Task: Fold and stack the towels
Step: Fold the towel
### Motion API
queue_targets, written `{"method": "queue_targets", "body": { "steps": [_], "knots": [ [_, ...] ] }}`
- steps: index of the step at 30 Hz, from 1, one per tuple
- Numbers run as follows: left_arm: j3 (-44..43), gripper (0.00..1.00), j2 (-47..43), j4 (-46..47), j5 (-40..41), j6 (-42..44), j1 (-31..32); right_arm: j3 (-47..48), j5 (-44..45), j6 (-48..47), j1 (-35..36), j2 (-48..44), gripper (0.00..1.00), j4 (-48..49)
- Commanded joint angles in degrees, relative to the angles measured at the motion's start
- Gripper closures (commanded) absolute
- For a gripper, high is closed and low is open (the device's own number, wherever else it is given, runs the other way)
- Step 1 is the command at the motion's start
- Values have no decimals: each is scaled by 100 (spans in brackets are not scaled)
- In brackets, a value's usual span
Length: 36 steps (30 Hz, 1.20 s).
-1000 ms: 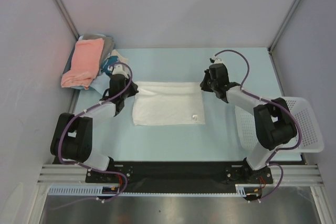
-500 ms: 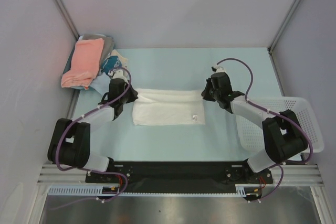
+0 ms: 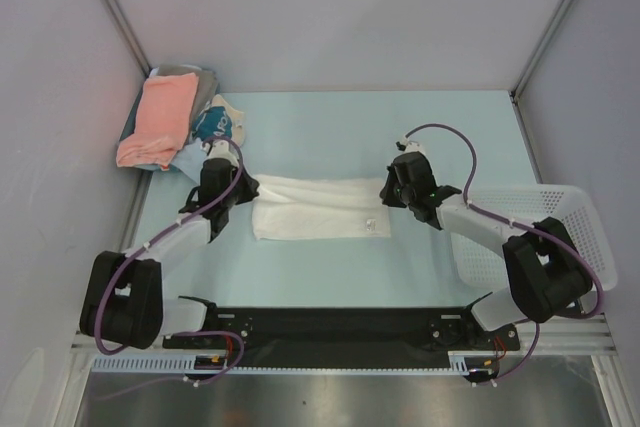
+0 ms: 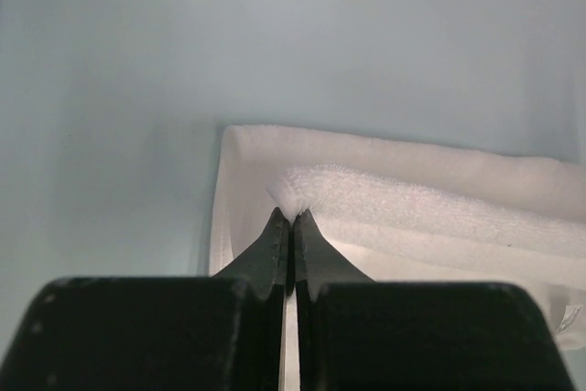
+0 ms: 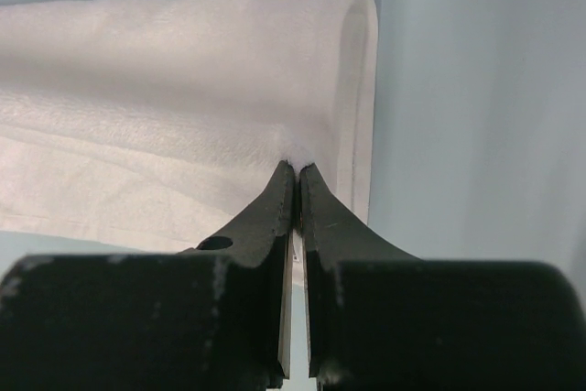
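Observation:
The white towel (image 3: 318, 209) lies across the middle of the light blue table, its far edge folded toward the front. My left gripper (image 3: 246, 185) is shut on the towel's far left corner (image 4: 295, 191). My right gripper (image 3: 388, 189) is shut on the towel's far right corner (image 5: 295, 155). Both hold the pinched edge over the lower layer of the towel. The salmon-pink towel (image 3: 158, 119) lies on a pile at the far left, over the grey towel (image 3: 180, 72) and the light blue towel (image 3: 187, 157).
A teal bundle with white print (image 3: 213, 123) sits beside the pile, just behind my left gripper. A white plastic basket (image 3: 580, 237) stands at the right edge. Grey walls close in the table on three sides.
Both grippers have pulled the towel's far edge toward the front, so the towel shows narrower front to back. Both arms have drawn back with it.

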<state>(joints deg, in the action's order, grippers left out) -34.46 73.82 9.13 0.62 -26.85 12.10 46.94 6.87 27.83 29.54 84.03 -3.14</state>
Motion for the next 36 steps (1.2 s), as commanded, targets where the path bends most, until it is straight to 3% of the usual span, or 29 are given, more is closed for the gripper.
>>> {"method": "queue_targets", "body": {
  "steps": [1,8,36],
  "knots": [
    [184,98,-254,54,-18,154,-23,-106,350,143,17,-273,100,-73],
    [668,92,-395,379,-343,92,-23,-264,411,187,26,-361,100,-38],
    [1204,93,-1080,239,-317,31,-23,-765,534,380,289,-651,100,-11]
  ]
}}
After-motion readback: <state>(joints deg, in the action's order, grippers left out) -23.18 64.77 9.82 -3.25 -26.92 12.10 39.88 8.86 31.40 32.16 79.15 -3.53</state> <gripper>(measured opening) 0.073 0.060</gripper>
